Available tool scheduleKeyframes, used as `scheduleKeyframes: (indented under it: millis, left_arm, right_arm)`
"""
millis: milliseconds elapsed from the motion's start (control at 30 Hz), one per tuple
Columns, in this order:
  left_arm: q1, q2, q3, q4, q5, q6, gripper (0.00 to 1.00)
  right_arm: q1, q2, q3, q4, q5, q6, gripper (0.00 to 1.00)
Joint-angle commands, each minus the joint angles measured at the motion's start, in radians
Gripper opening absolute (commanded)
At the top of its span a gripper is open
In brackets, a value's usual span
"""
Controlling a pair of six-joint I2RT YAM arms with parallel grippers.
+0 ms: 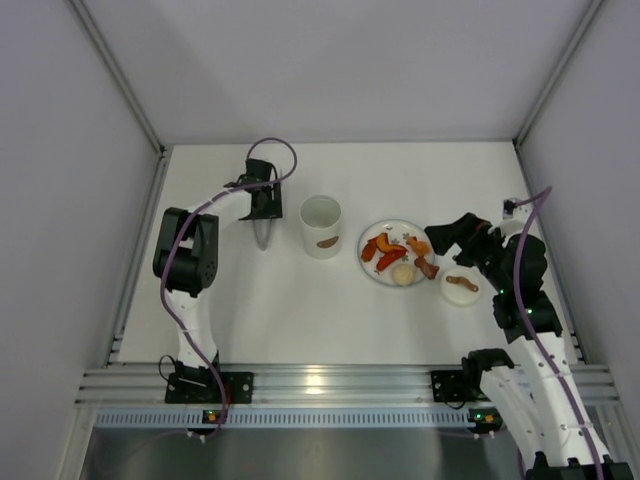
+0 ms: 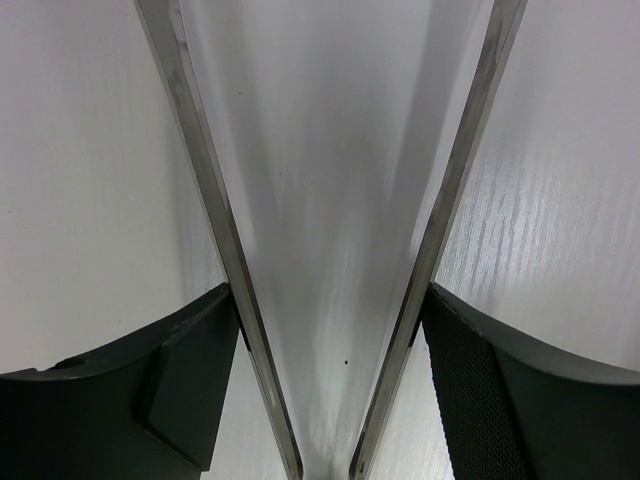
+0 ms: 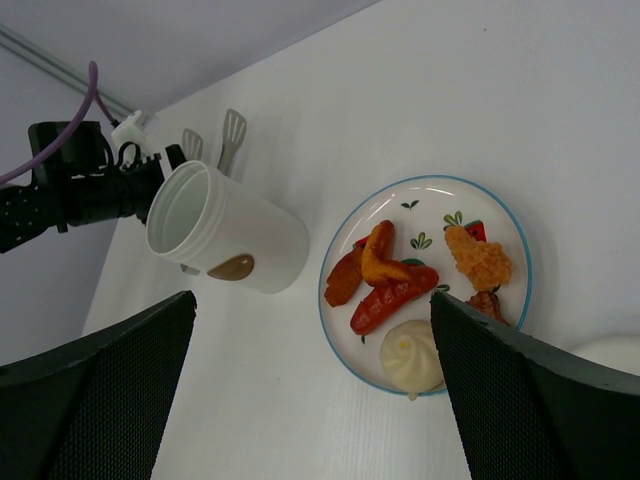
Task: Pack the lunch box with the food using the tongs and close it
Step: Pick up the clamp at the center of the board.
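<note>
The lunch box (image 1: 321,226) is a white cup with a brown mark, standing upright and open (image 3: 235,240). To its right the food (image 1: 392,252) lies on a printed plate (image 3: 440,195): a red sausage (image 3: 390,300), orange fried pieces and a pale bun (image 3: 410,355). My left gripper (image 1: 264,210) is left of the cup. In the left wrist view both its fingers (image 2: 190,380) press the outer sides of the metal tongs (image 2: 205,150), whose arms spread over bare table. My right gripper (image 3: 312,300) hangs open above the plate's right edge, holding nothing.
A small white lid (image 1: 461,288) with a brown curved handle lies right of the plate, under the right arm. Grey walls enclose the white table on three sides. The tongs' flat heads (image 3: 230,130) show behind the cup in the right wrist view.
</note>
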Motion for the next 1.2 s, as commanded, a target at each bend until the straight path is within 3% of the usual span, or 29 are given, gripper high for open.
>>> scheduleKeyframes:
  millis: [0, 400, 667, 933, 1167]
  left_arm:
    - [-0.002, 0.033, 0.007, -0.051, -0.055, 0.032, 0.76]
    - [0.001, 0.065, -0.003, -0.059, -0.015, 0.021, 0.7]
    - [0.001, 0.06, 0.024, -0.095, 0.027, -0.029, 0.49]
    - [0.001, -0.09, 0.115, -0.163, 0.011, -0.083, 0.43]
    - [-0.013, -0.233, 0.171, -0.226, -0.033, -0.103, 0.43]
  right_arm:
    - [-0.015, -0.014, -0.001, 0.017, -0.001, 0.006, 0.99]
    - [-0.015, -0.028, -0.01, 0.008, 0.002, 0.009, 0.99]
    - [-0.016, -0.036, 0.004, -0.009, 0.01, -0.003, 0.99]
    - [-0.015, -0.036, 0.027, -0.023, 0.011, -0.009, 1.0]
    - [-0.017, -0.04, 0.034, -0.029, 0.008, -0.009, 0.99]
